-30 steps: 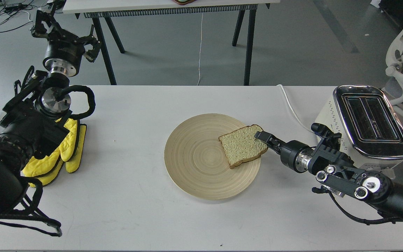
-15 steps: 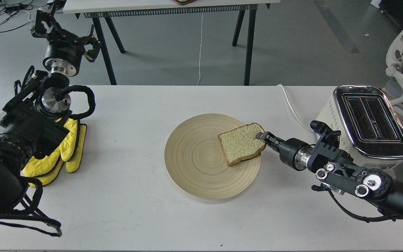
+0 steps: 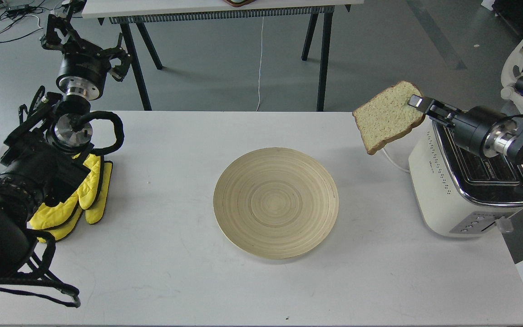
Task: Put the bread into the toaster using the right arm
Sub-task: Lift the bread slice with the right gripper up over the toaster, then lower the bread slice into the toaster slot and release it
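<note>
The bread (image 3: 386, 116), a pale tan slice with a brown crust, hangs in the air, tilted, just left of the toaster's top. My right gripper (image 3: 418, 103) is shut on its right edge. The cream-white toaster (image 3: 452, 190) with its chrome top stands at the table's right end, and my right arm crosses above its slots and hides part of them. My left gripper (image 3: 90, 52) is raised beyond the table's far left corner, with its fingers spread and nothing in it.
A round wooden plate (image 3: 276, 202) lies bare at the table's middle. Yellow mitts (image 3: 82, 195) lie at the left by my left arm. The toaster's white cord (image 3: 386, 152) runs off the far edge. A white chair (image 3: 522, 72) stands at the right.
My right gripper closed on the bread's right edge on the plate, then lifted it up and to the right, beside the toaster's top. The plate is now bare. The left arm has not moved.
</note>
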